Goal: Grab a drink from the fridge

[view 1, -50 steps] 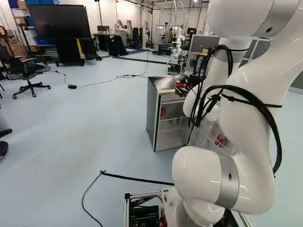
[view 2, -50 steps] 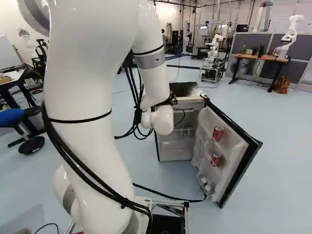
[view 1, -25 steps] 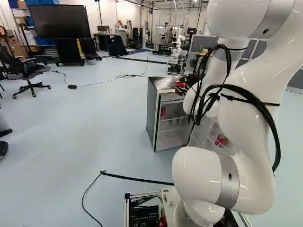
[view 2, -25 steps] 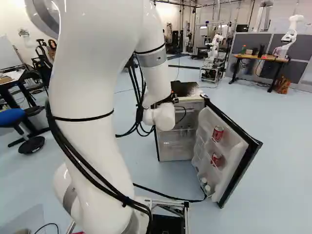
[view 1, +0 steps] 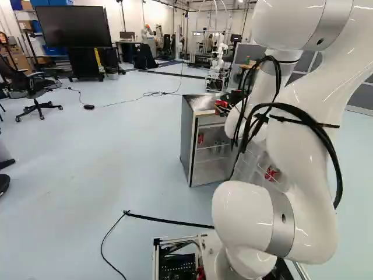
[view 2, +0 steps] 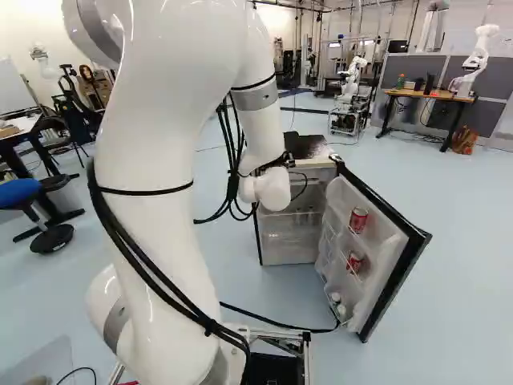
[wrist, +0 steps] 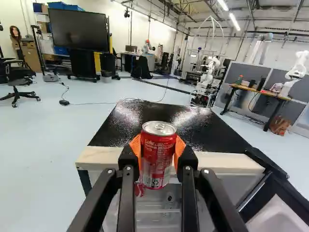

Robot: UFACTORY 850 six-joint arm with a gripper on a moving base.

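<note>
At the fridge's near side in the left base view, my gripper (view 1: 225,106) shows small, partly behind the arm. In the wrist view the gripper (wrist: 159,151) is shut on an upright red drink can (wrist: 158,162), with orange pads on both its sides. The can stands in front of the black fridge top (wrist: 164,121), its lid above the front edge. The fridge (view 1: 187,140) is open, its door (view 2: 394,261) swung out. Two red cans (view 2: 358,219) sit in the door racks. Another red can (view 1: 200,138) shows inside the fridge.
A dark cable (view 1: 169,221) crosses the floor ahead of the base. Farther off are an office chair (view 1: 36,96), a big screen (view 1: 73,26), a wooden-topped desk (view 2: 429,95) and another robot (view 2: 478,58).
My arm has shifted slightly, leftward in the left base view and rightward in the right one; its wrist end is at about the same height. The base and the fridge have stayed put.
</note>
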